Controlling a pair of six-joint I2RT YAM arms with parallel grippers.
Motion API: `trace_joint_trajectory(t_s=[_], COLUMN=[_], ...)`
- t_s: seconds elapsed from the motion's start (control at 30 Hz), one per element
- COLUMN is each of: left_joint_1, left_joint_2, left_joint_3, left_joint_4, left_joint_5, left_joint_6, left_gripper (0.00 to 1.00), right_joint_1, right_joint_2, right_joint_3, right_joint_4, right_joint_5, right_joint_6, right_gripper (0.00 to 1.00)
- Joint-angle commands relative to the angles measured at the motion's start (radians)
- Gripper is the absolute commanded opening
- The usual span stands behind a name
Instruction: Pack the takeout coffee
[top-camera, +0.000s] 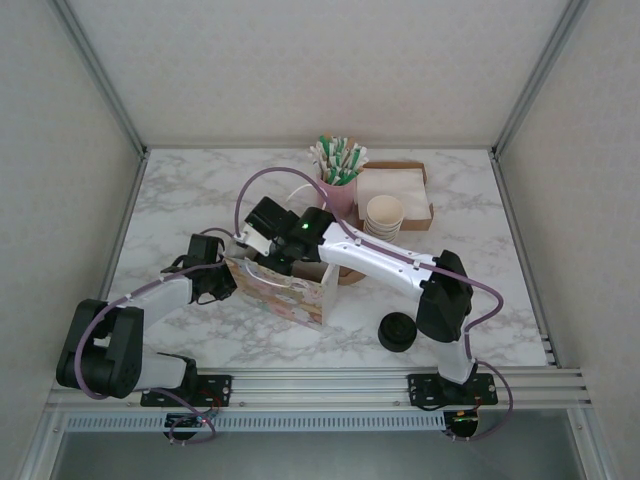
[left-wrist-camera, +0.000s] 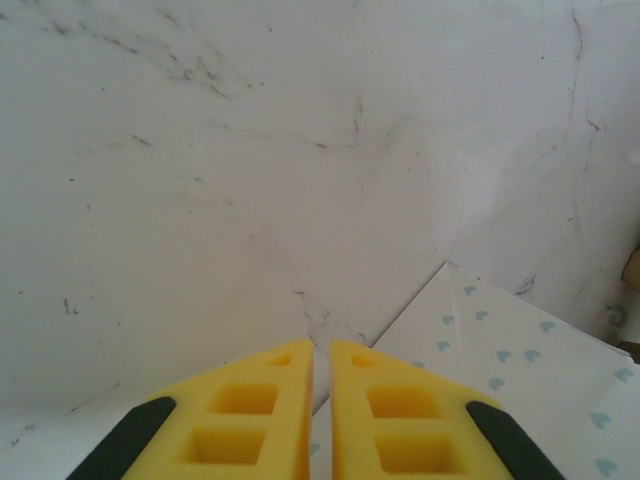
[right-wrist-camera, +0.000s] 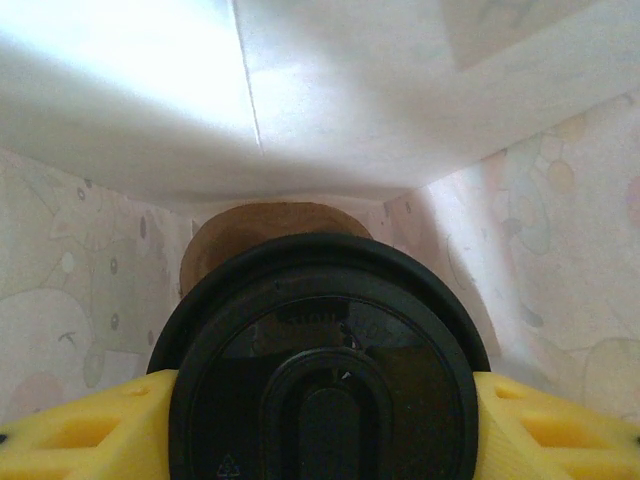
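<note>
Lids (top-camera: 398, 332), black and in a small pile, are sitting nearest to me on the marble table (top-camera: 180, 190), just beside the right arm's upright link. A little farther in, the patterned paper bag (top-camera: 285, 292) is standing upright with its mouth open.

I am seeing the left gripper (top-camera: 212, 275) resting against the bag's left end. Through its wrist camera its yellow fingers (left-wrist-camera: 250, 400) are pressing nearly together, with only a hairline showing between them. The bag's white, heart-printed paper is running in right under the tips. I am not able to tell whether any paper is being pinched there.

The right arm is reaching across over the bag, and the right gripper (right-wrist-camera: 320, 425) is sitting down inside it. Its fingers are standing wide apart and clamping the takeout coffee (right-wrist-camera: 320, 340) from both sides. The black lid is facing the camera and the bag's pale walls are rising all around. Beyond the lid a brown round shape (right-wrist-camera: 270, 222) is lying on the bag's floor; I am unable to say what it is.

Farther back, a stack of cream cups (top-camera: 383, 213) is standing at the near left corner of a cardboard tray (top-camera: 430, 195), with a pink cup of straws (top-camera: 340, 185) just beside it.
</note>
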Motion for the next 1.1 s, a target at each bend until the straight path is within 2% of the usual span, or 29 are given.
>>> trace_joint_trajectory(t_s=[0.0,0.27,0.83,1.07], left_joint_1=[-0.008,-0.008,-0.008,-0.008], left_joint_2=[-0.016,-0.023,-0.019,-0.013], left_joint_3=[0.021,0.022,0.028,0.03], left_joint_4=[-0.029,-0.04,-0.047,-0.047], left_joint_5=[-0.01,-0.02,-0.024,-0.027], left_joint_6=[0.022,0.027,0.029,0.032], left_gripper=[0.13,0.13,0.13,0.13], right_joint_1=[0.012,0.012,0.013,0.012], right_joint_2=[-0.022,-0.038,-0.02,-0.041], right_joint_3=[0.004,0.032,-0.035,-0.002], right_joint_4=[-0.052,-0.091,-0.084,-0.083], right_joint_5=[0.034,0.085,0.078,0.087], right_joint_6=[0.008,0.001,0.023,0.019], right_gripper=[0.51,0.51,0.51,0.51])
